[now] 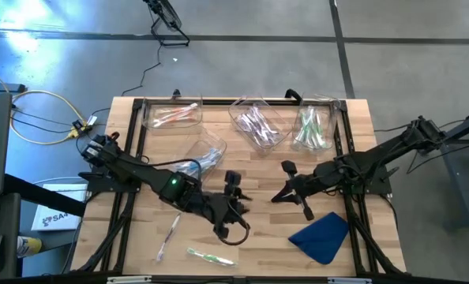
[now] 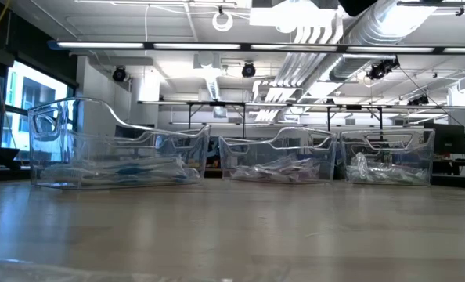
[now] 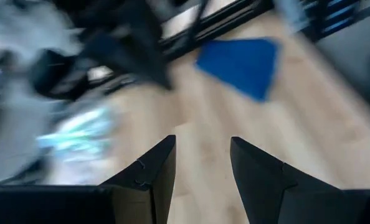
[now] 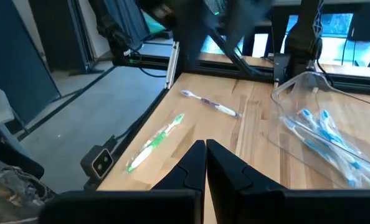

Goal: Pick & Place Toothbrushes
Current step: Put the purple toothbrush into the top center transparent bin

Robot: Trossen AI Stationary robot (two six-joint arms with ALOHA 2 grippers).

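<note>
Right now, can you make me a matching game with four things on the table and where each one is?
Things:
1. green toothbrush
2. blue cloth
3. blue toothbrushes
4. purple toothbrush

Places:
A. inside a clear bin
B. loose at the table's near edge
C. under the right arm
D. loose, left of the left gripper

Pairs: 1-B, 2-C, 3-A, 4-D

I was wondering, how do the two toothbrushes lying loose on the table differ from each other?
The green toothbrush lies nearest the table's front edge, almost parallel to it; the purple toothbrush lies beside it toward the left arm's side, angled steeply. The green toothbrush has green bristles and green handle accents, while the purple toothbrush is mostly white with purple tips. Both lie flat on the bare wood, outside the clear bins, untouched by either gripper.
</note>
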